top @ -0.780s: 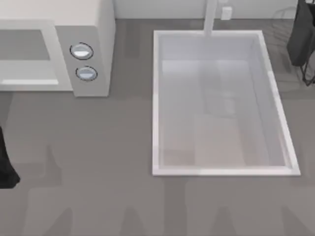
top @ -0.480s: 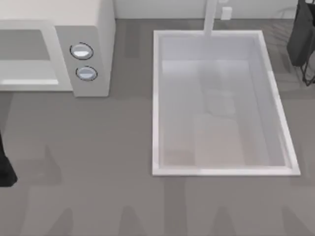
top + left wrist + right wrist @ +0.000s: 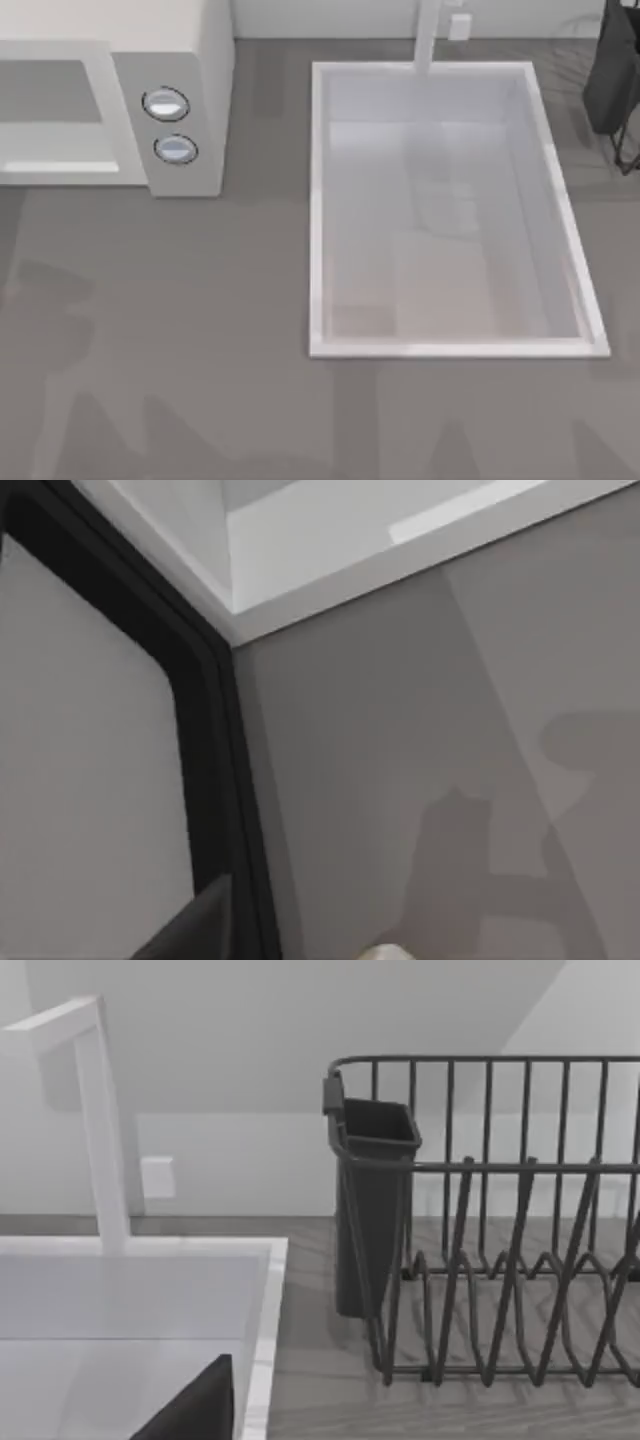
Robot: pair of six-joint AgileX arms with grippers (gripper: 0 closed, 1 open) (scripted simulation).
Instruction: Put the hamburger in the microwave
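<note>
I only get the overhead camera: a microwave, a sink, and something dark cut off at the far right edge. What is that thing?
Observer: The right wrist view shows more of it. It is a wire dish rack with a dark cup hung on its end.
Operator: And over by the left side?
Observer: The left wrist view shows a black-framed panel standing right beside the microwave. It may be its open door.
Operator: Anything lying near it?
Observer: A small pale thing peeks in on the table; too little of it shows to name it.
</note>
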